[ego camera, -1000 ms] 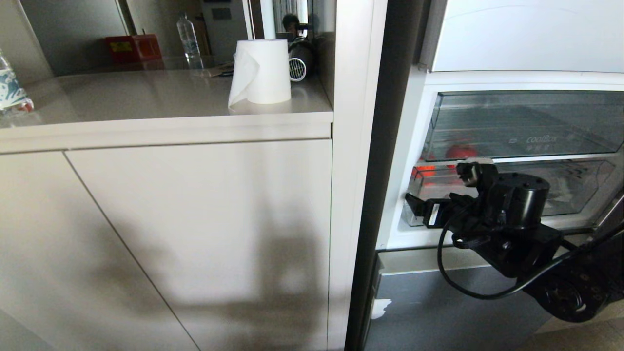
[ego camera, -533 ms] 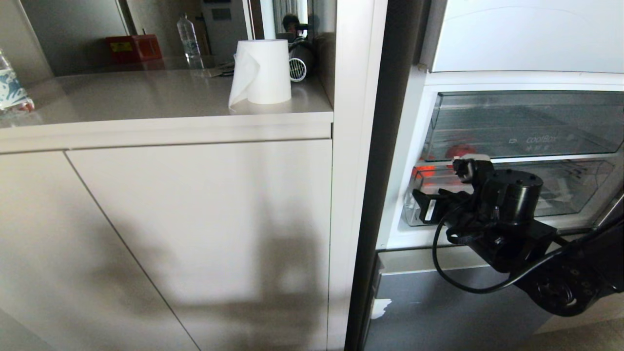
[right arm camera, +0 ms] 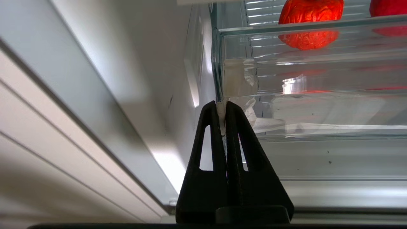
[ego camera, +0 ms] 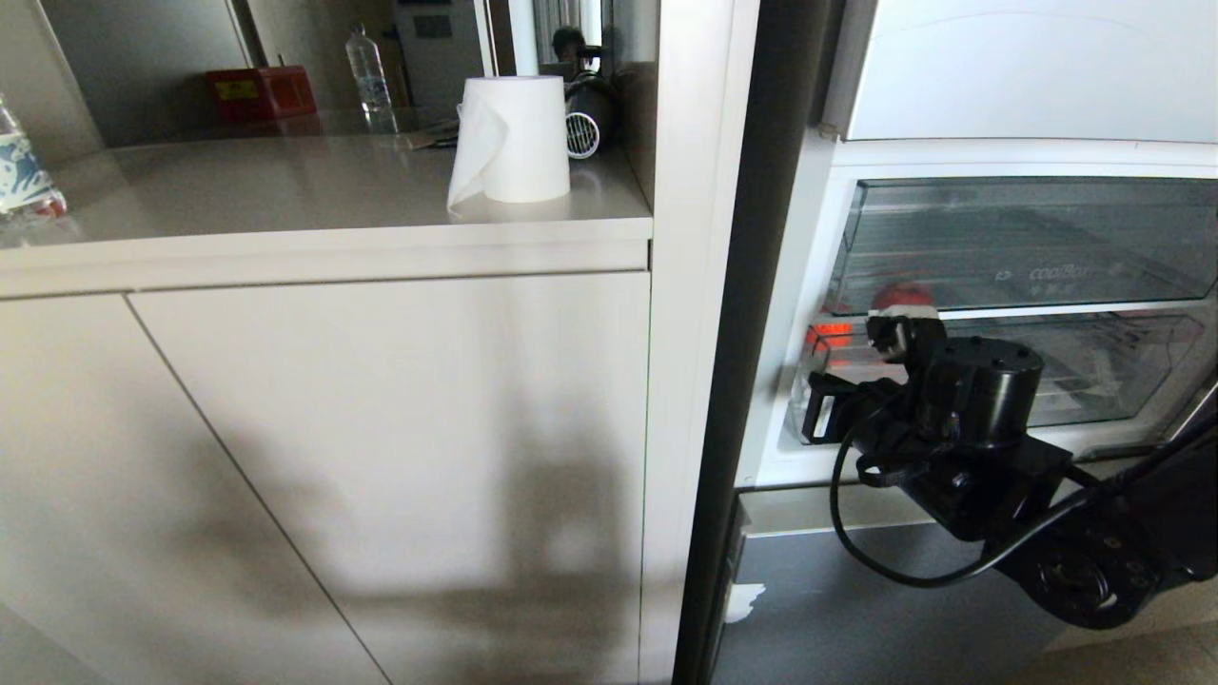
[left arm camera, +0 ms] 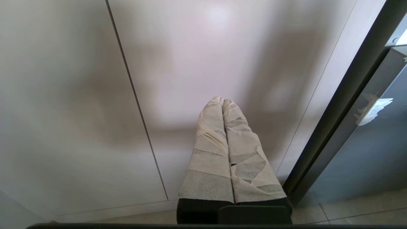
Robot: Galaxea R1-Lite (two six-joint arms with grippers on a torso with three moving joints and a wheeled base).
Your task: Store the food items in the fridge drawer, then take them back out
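Observation:
The fridge drawer [ego camera: 1104,381] [right arm camera: 318,79] is the shallow clear one low in the open fridge, with white tape [right arm camera: 238,78] at its front corner. My right gripper [ego camera: 890,333] [right arm camera: 222,106] is at that corner, shut on a white tape strip hanging from it. Inside the drawer lie red food items: a crinkly glossy one [right arm camera: 310,12] [ego camera: 902,297] and another [right arm camera: 389,6] partly cut off by the picture's edge. My left gripper [left arm camera: 223,101], its fingers wrapped in pale tape, is shut on nothing and parked before a cabinet door.
A deeper clear drawer with faint lettering [ego camera: 1047,247] sits just above. The fridge's white side wall [right arm camera: 152,79] is close beside the right gripper. Left of the fridge stands a beige cabinet [ego camera: 381,428], with a paper roll [ego camera: 514,138] and a bottle [ego camera: 366,67] on its counter.
The right gripper's fingers have closed, now pinching the tape strip, and the arm has shifted slightly left toward the drawer's corner. The drawer has not moved.

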